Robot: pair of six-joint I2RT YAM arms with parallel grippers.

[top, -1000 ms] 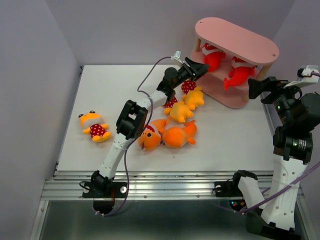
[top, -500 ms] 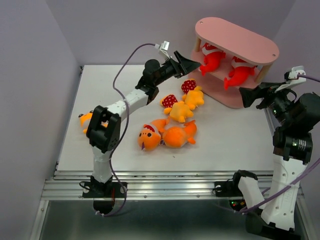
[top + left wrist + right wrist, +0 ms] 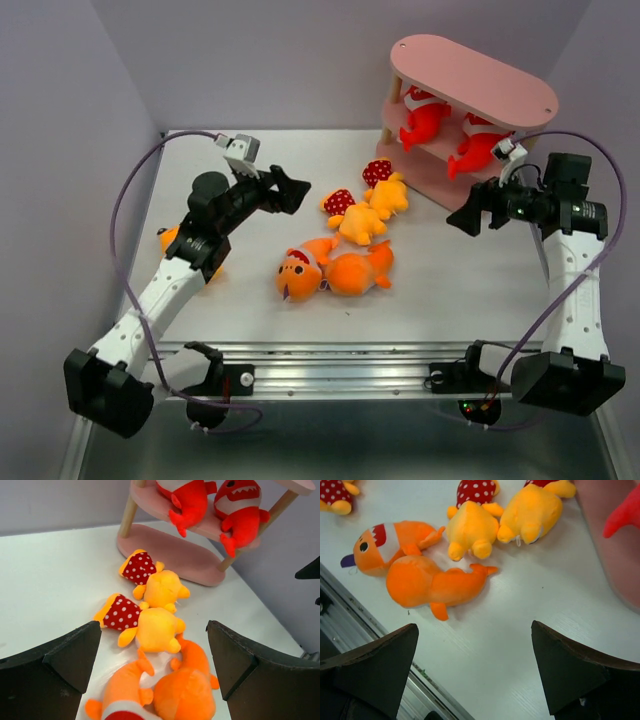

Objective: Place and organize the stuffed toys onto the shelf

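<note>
- The two red sharks (image 3: 425, 118) are on the middle board of the pink shelf (image 3: 470, 80), side by side. The top board is bare.
- The other toys are down on the table (image 3: 460, 290). Two orange sharks (image 3: 360, 272) lie pressed against each other near the middle. Just beyond them, two yellow figures (image 3: 360, 222) with red dotted parts run in a line toward the foot of the shelf.
- A third yellow figure (image 3: 172, 238) lies well apart at the left, half hidden under the left arm.
- The left gripper (image 3: 293, 192) hangs over the table left of the pile, fingers spread wide with nothing between them.
- The right gripper (image 3: 462, 215) hovers in front of the shelf, fingers just as wide apart and holding nothing.
- These toys look light, soft and squashy, so I'd say there's nothing to break and the fuzzy cloth should not slip.
- The fat middle of the body seems the best place to pinch. A fin, tail or foot would likely flop and let the toy swing.
- The fingers would need to close well in, since the stuffing gives.
- Because the orange sharks touch, a careless grab might drag both.
</note>
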